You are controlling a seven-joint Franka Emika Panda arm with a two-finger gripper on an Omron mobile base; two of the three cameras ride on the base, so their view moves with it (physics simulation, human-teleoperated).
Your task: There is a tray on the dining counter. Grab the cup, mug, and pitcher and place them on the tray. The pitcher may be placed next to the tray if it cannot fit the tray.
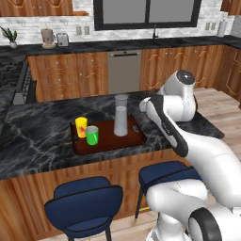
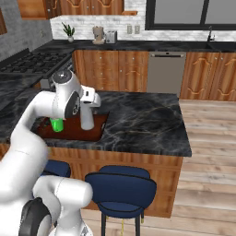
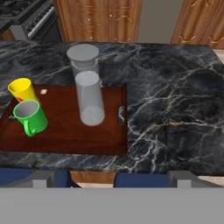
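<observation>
The dark reddish-brown tray (image 1: 108, 141) (image 2: 69, 131) (image 3: 61, 131) lies on the black marble dining counter (image 1: 37, 136) (image 2: 147, 120) (image 3: 175, 100). On it stand the yellow cup (image 1: 81, 126) (image 3: 22, 89), the green mug (image 1: 92, 135) (image 2: 56, 124) (image 3: 30, 117) and the tall pale grey pitcher (image 1: 121, 115) (image 2: 86, 118) (image 3: 89, 89), all upright. My gripper (image 3: 111, 179) hangs open and holds nothing. It is drawn back from the tray, over the counter's near edge, facing the pitcher. Its white hand sits close to the right of the pitcher's top in the left base view.
Two blue stools (image 1: 87, 202) (image 1: 164, 174) (image 2: 122, 186) stand under the counter's near side. A stove (image 1: 14, 77) (image 2: 32, 60) is at the left. The back counter (image 1: 141, 44) carries a toaster, a plant and a sink tap. Bare marble lies right of the tray.
</observation>
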